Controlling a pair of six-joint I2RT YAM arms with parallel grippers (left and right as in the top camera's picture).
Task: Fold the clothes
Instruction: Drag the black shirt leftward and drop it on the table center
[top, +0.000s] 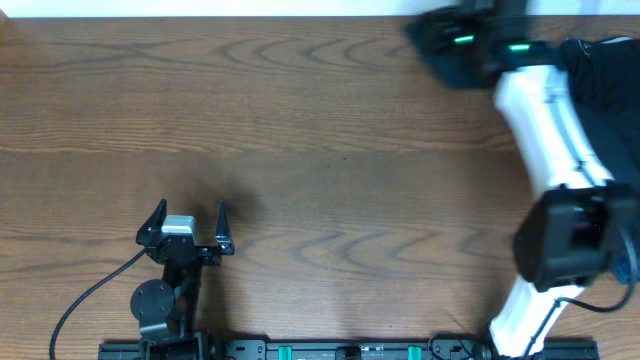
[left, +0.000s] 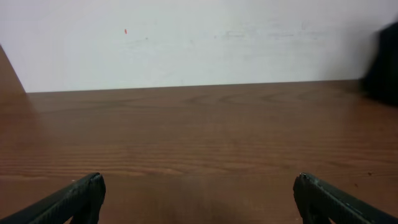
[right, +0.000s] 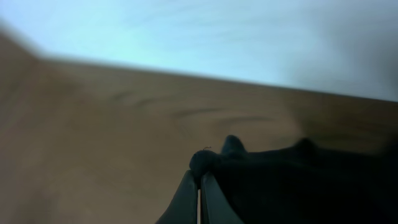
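Note:
The clothes (top: 612, 95) are a dark heap at the far right of the wooden table (top: 320, 130), partly hidden by my right arm. In the right wrist view my right gripper (right: 199, 175) is shut, with a bunched edge of the dark clothes (right: 298, 183) pinched at its fingertips and the fabric trailing off to the right. From overhead, that gripper (top: 430, 35) is a blurred dark shape near the table's far edge. My left gripper (top: 189, 216) rests near the front left, open wide, with only bare wood between its fingers (left: 81, 193).
A white wall (left: 199, 37) runs behind the table's far edge. A dark blurred shape (left: 382, 62) sits at the right edge of the left wrist view. The right arm's white link (top: 545, 120) crosses the table's right side. A black cable (top: 95, 295) trails from the left arm.

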